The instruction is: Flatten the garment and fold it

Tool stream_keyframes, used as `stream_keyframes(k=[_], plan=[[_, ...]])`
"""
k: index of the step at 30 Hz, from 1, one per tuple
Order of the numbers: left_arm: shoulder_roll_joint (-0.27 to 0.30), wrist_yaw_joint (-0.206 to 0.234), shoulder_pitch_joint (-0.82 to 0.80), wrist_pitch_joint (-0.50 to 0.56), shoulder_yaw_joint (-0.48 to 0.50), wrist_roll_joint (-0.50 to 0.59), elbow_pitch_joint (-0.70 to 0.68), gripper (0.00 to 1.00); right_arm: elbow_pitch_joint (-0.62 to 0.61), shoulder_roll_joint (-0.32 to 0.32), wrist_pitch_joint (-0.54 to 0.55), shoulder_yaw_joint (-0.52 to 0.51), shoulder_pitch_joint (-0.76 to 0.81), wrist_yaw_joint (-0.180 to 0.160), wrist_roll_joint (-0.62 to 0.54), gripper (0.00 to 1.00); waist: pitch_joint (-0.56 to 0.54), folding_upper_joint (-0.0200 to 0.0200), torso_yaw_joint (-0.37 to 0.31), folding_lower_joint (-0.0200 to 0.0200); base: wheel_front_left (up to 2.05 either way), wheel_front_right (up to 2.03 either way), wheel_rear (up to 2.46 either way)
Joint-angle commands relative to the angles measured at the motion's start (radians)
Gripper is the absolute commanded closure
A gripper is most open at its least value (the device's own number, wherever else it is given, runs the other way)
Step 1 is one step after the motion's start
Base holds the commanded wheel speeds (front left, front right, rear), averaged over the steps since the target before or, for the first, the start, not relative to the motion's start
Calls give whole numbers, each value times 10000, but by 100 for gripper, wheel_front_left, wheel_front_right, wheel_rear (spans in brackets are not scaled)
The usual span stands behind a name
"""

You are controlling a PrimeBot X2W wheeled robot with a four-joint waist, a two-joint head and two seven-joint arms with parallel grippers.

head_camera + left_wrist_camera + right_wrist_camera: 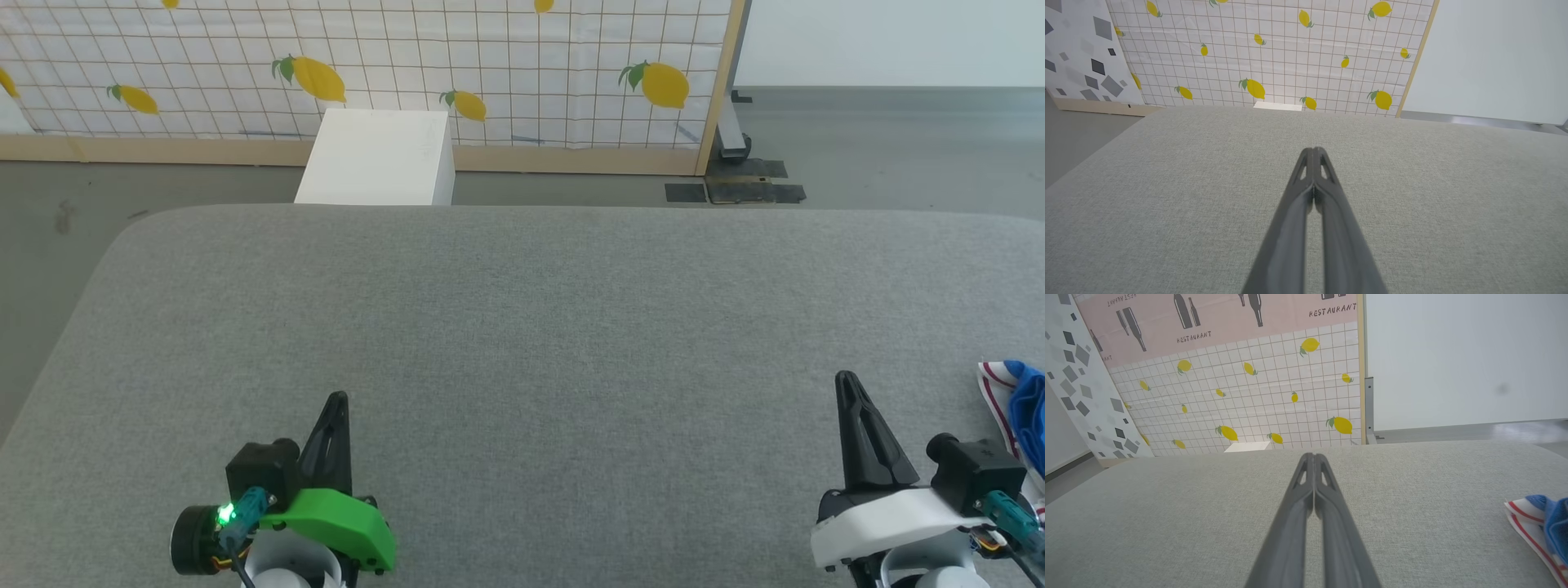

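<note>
Both sets of fingers were pressed together, holding nothing: left gripper [336, 400] well to the left of the right gripper [845, 377], both over the grey counter [522, 310]. Garment [1024, 408] lay bunched just off the right gripper's outer side, apart from it, with only a blue fold and red-striped white trim in frame. Rest was cut off, so couldn't tell how it lay. Risks, my read: right gripper goes in with shut fingers and shoves the cloth further from itself, maybe off the counter. Or it pinches several layers of the bunch and drags a wad, no flattening. Left gripper was far off for a two-handed spread.
</note>
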Motion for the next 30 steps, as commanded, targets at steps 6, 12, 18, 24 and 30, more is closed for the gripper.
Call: stream_keyframes(k=[6,12,18,24,30], plan=[[-112,-105,100,133,155,239,-167,100,-149,1,163,51,-12,-3,-189,100,11,0,-26,0,0,0,0],[-166,-145,128,246,267,394,-280,100,-227,2,280,78,-15,-3,-284,100,21,0,-49,0,0,0,0],[-222,-186,157,363,382,554,-398,100,-309,2,401,106,-19,-4,-383,100,32,0,-74,0,0,0,0],[-276,-225,185,475,492,708,-510,100,-387,3,517,132,-22,-5,-477,100,42,0,-98,0,0,0,0],[-330,-264,214,588,603,862,-624,100,-465,3,633,159,-25,-5,-573,100,52,0,-122,0,0,0,0]])
